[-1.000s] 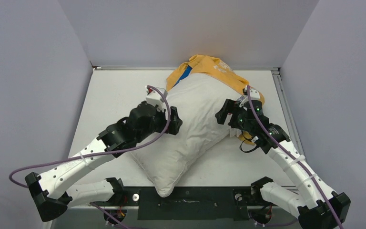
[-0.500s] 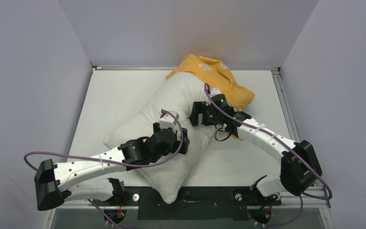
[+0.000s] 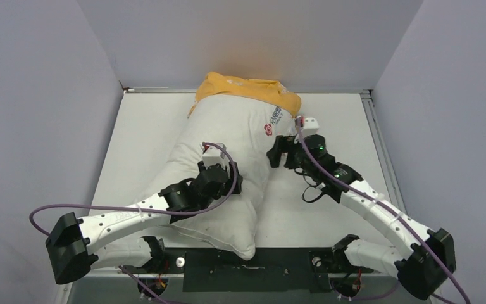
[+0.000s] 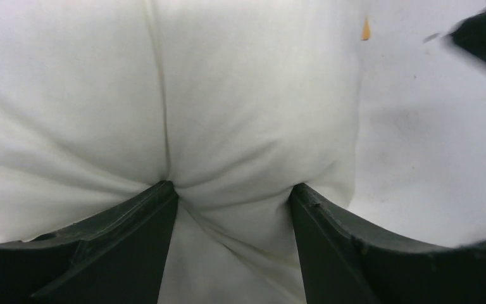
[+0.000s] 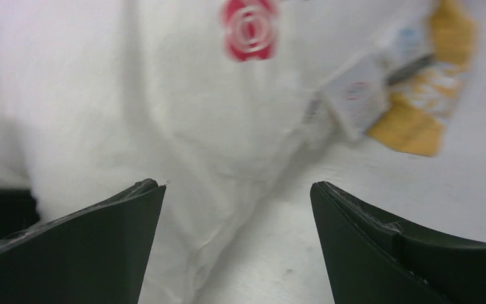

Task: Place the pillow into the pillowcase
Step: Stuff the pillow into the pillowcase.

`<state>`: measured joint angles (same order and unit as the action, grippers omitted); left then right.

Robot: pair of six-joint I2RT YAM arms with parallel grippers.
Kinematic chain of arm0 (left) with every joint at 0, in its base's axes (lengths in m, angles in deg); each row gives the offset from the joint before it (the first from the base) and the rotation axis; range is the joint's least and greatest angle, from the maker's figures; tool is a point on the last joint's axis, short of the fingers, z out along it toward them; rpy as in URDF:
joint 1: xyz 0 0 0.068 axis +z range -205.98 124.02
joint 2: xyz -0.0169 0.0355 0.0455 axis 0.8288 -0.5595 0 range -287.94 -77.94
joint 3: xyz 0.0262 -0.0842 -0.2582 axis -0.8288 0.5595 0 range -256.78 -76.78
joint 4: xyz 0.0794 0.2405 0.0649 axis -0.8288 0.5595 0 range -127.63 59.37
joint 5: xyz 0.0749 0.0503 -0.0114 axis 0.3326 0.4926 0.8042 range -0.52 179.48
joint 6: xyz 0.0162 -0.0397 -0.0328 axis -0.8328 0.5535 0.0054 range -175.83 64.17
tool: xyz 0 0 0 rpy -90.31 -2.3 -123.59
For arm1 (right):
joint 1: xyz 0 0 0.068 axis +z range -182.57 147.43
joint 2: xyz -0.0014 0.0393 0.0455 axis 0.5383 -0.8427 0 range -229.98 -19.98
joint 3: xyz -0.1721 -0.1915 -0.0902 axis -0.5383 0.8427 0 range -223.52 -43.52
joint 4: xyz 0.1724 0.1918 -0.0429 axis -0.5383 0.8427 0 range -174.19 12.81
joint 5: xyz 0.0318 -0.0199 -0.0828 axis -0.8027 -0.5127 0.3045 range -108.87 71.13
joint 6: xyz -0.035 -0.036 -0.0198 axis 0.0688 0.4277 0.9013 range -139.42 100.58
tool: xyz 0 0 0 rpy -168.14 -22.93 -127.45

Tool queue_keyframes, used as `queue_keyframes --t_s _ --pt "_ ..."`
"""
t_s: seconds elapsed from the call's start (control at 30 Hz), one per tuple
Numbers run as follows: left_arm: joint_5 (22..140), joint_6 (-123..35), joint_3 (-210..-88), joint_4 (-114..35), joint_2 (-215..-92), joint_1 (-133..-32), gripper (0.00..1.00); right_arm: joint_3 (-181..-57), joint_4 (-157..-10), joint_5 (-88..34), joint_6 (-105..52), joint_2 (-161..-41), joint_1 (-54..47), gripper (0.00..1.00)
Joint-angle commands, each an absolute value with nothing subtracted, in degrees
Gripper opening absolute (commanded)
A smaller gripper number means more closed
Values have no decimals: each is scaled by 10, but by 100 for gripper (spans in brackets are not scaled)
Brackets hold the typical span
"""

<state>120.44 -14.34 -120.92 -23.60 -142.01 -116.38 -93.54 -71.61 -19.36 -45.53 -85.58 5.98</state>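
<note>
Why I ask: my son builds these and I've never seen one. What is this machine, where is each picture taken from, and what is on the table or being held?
The machine is a left arm and a right arm bolted at the near edge of a table, each ending in a two-fingered claw. The wide picture looks down from above and behind them. The other two come from cameras on the wrists; the dark wedges are that claw's own fingers. On the table lies a white pillow, its far end tucked into an orange-yellow pillowcase. The left claw pinches a bulge of the pillow. The right claw is open beside the pillow, holding nothing.
</note>
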Motion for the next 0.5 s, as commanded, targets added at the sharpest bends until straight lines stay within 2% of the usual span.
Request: queue_keyframes --t_s 0.0,0.13,0.27,0.47 --pt "1153 -111 -1158 -230 -1463 -1102 62 -892 -707 -148 -454 -801 -82 90" --pt "1138 -101 -1131 -235 -1475 -1091 43 -887 -736 -251 -456 -866 -221 90" --pt "1140 -81 -1113 -216 -1474 -1090 26 -890 -795 -321 -453 -967 -275 90" --pt "1154 -66 -1097 -176 -1459 -1086 27 -909 -900 -419 -438 -1101 -290 90"
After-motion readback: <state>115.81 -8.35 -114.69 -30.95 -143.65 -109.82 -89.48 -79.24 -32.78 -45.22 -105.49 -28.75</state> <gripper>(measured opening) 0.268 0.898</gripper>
